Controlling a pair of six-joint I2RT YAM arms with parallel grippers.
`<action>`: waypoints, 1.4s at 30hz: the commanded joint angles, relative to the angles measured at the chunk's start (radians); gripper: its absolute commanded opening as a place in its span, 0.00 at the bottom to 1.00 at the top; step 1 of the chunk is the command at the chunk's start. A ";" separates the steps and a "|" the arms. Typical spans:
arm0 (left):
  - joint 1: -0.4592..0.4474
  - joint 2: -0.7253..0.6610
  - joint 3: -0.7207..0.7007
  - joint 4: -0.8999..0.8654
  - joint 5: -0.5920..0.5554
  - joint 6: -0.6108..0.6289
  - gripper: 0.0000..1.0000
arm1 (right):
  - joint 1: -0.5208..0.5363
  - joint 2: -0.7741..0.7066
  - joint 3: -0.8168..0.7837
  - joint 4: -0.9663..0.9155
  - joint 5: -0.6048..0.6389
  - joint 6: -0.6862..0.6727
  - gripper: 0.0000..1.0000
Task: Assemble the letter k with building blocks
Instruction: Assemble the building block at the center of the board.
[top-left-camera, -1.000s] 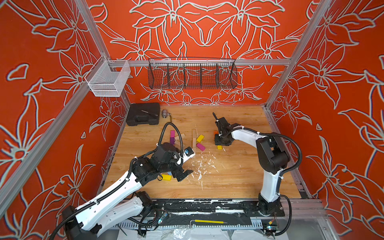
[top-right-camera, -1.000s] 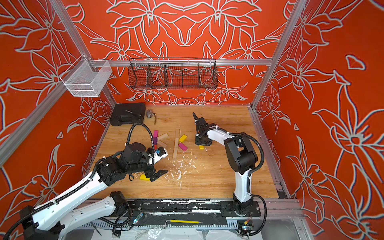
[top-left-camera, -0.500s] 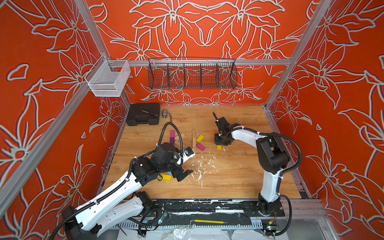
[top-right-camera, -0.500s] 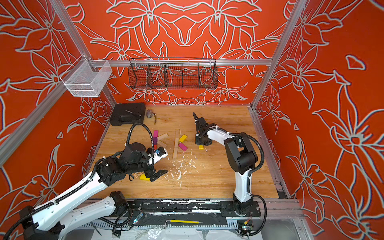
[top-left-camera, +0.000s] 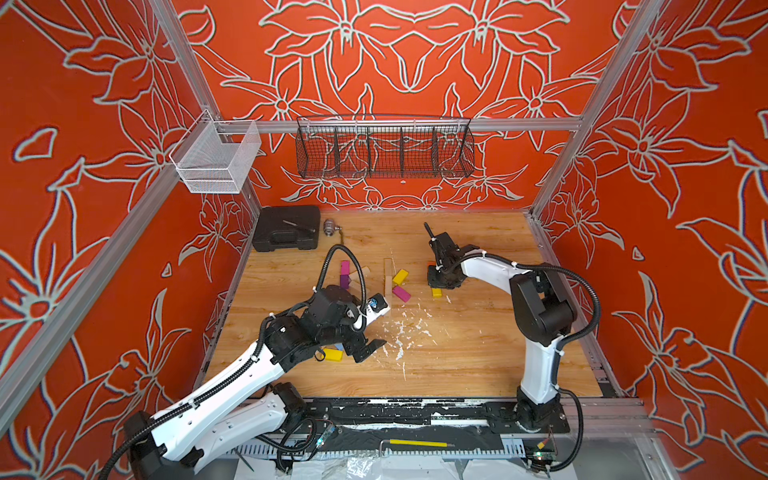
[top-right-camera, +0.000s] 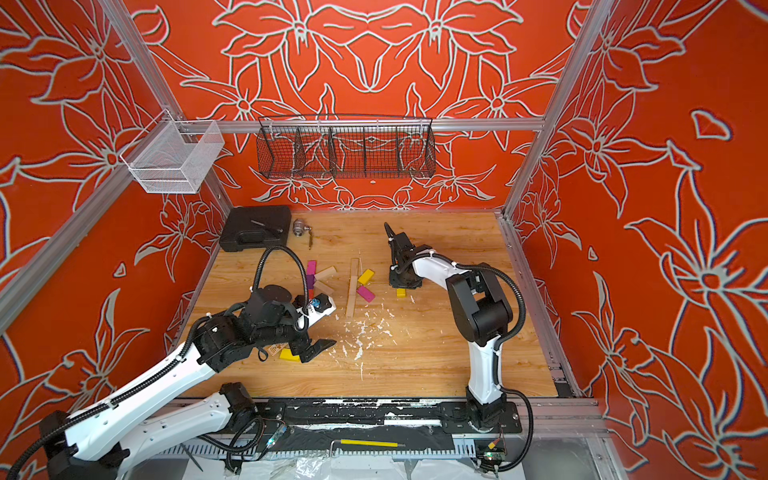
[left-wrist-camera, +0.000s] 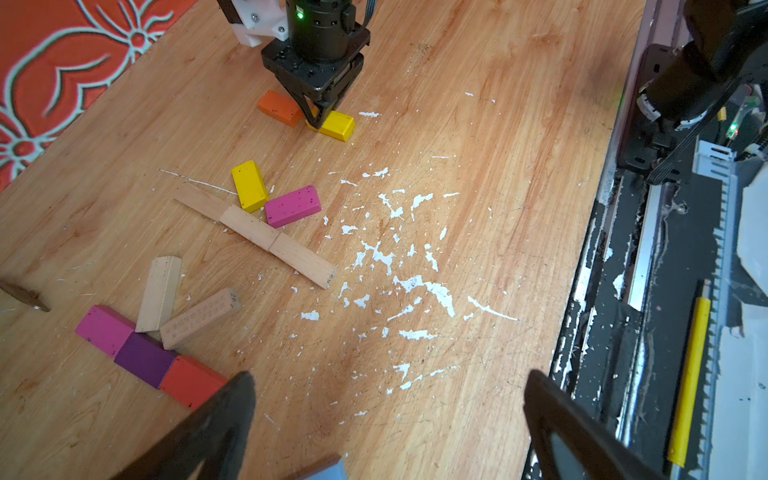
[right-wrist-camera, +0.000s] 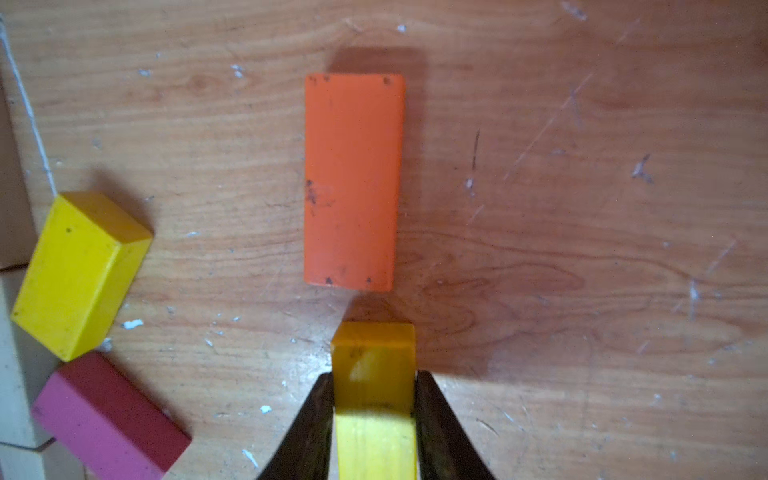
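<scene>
Where the right gripper (right-wrist-camera: 374, 382) meets the work, its two dark fingers (right-wrist-camera: 316, 419) are pinched on the long sides of a small yellow rectangular wooden block (right-wrist-camera: 373, 353). That block lies flat on the scratched wooden tabletop (right-wrist-camera: 582, 187). Just past its free end, across a narrow gap, an orange rectangular wooden block (right-wrist-camera: 353, 178) lies flat and roughly in line with it. In both top views this pair sits right of centre of the frame.

Toward the centre of the frame, a row of three plain wooden planks (top-left-camera: 387, 277) lies end to end. A second yellow block (top-left-camera: 400, 276) and a magenta block (top-left-camera: 401, 293) angle off its right side, touching it or just beside it.

Left of that row, a second magenta block (left-wrist-camera: 104, 328), a purple block (left-wrist-camera: 143, 359) and a red block (left-wrist-camera: 191, 380) form another straight row. A plain plank (left-wrist-camera: 159, 293) and a printed plain plank (left-wrist-camera: 199, 318) slant off it.

The left gripper (left-wrist-camera: 390, 376) is spread wide and holds nothing, low over the tabletop at lower left of centre. A third yellow block (top-left-camera: 332, 354) and a light blue block (left-wrist-camera: 328, 471) lie beside it. White flecks (left-wrist-camera: 386, 257) are scattered between the arms.
</scene>
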 joint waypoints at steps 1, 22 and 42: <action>-0.002 0.001 0.009 0.000 -0.006 0.015 0.98 | 0.003 0.035 0.027 -0.037 0.009 0.022 0.32; -0.002 -0.004 0.008 -0.003 -0.024 0.008 0.99 | 0.010 -0.014 0.033 -0.037 0.010 0.101 0.48; -0.002 -0.001 0.008 -0.003 -0.021 0.008 0.99 | 0.022 0.046 0.047 -0.032 0.009 0.108 0.38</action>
